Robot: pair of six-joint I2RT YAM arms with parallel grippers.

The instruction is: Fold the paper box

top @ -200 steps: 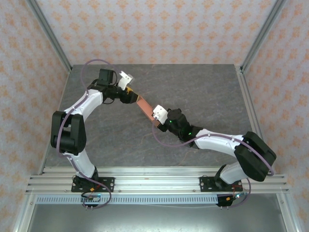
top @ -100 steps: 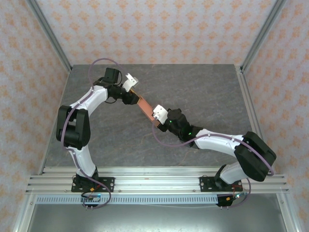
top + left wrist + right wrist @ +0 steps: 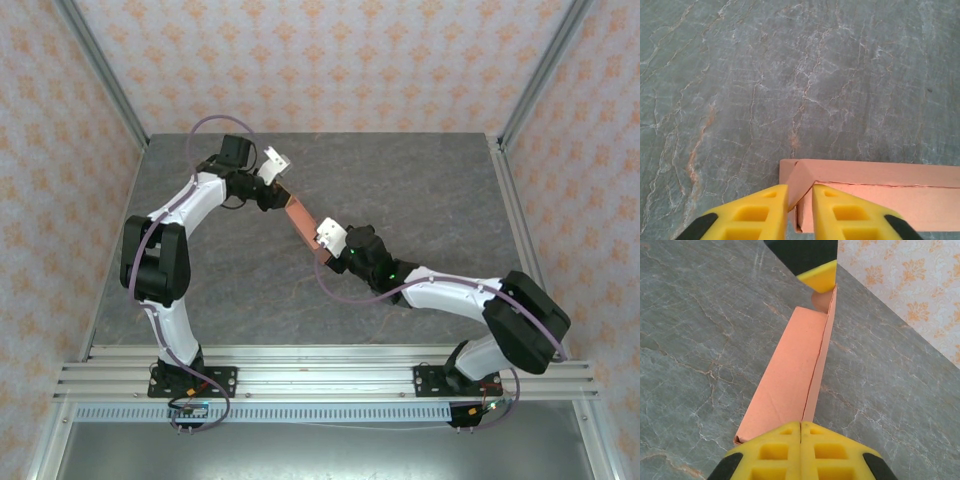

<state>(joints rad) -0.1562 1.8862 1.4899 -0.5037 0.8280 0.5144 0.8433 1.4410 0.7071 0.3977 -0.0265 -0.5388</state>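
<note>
The paper box point(image 3: 300, 219) is a long, narrow salmon-orange card shape stretched between my two grippers above the grey table. My left gripper point(image 3: 283, 199) is at its far end. In the left wrist view the yellow jaws point(image 3: 800, 190) stand close together with an end flap of the box point(image 3: 880, 175) slanting between them. My right gripper point(image 3: 321, 240) has the near end. In the right wrist view its fingers point(image 3: 800, 424) are pressed shut on the thin upright side wall of the box point(image 3: 790, 370). A left fingertip point(image 3: 820, 277) shows at the box's far end.
The grey marbled table point(image 3: 420, 190) lies open to the right and towards the front. Metal frame posts point(image 3: 530, 75) rise at the back corners before patterned walls. An aluminium rail point(image 3: 320, 365) with both arm bases runs along the near edge.
My left gripper's jaws have closed in on the far end flap of the box, and the left arm's elbow has shifted slightly right. The right arm and the box have stayed put.
</note>
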